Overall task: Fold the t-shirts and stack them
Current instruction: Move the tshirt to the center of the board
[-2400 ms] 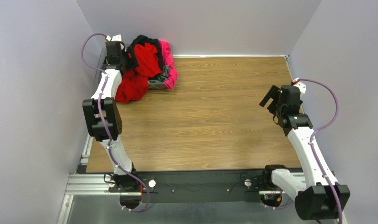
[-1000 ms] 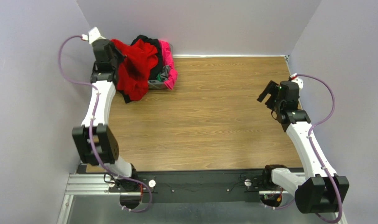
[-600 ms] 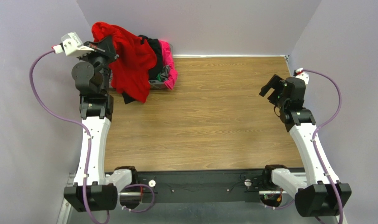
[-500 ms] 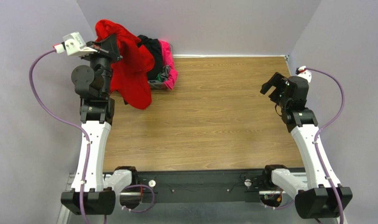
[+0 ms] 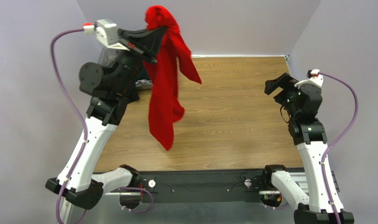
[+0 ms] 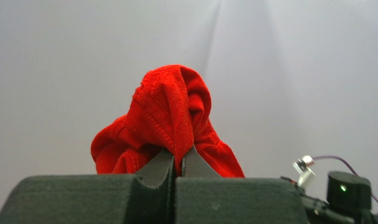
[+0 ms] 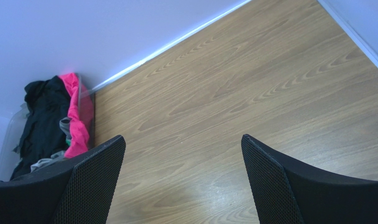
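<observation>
A bright red t-shirt (image 5: 165, 93) hangs bunched and full length above the table's left half. My left gripper (image 5: 162, 29) is raised high and shut on the shirt's top fold. In the left wrist view the red t-shirt (image 6: 170, 107) bulges above the left gripper (image 6: 178, 157), with cloth pinched between the closed pads. The other t-shirts, black (image 7: 41, 126) and hot pink (image 7: 76, 116), lie heaped in the back left corner. My right gripper (image 5: 276, 86) hovers over the table's right side. In its own view the right gripper (image 7: 181, 140) is open with only bare wood between its fingers.
The wooden table (image 5: 233, 116) is closed in by lilac walls at the back and on both sides. The heap of shirts sits in a clear bin (image 7: 89, 100) against the back wall. My left arm hides most of that heap in the top view.
My left arm has lifted the red t-shirt off the heap, up and to the right, so it now hangs free over the table. My right arm has shifted slightly right, still open.
</observation>
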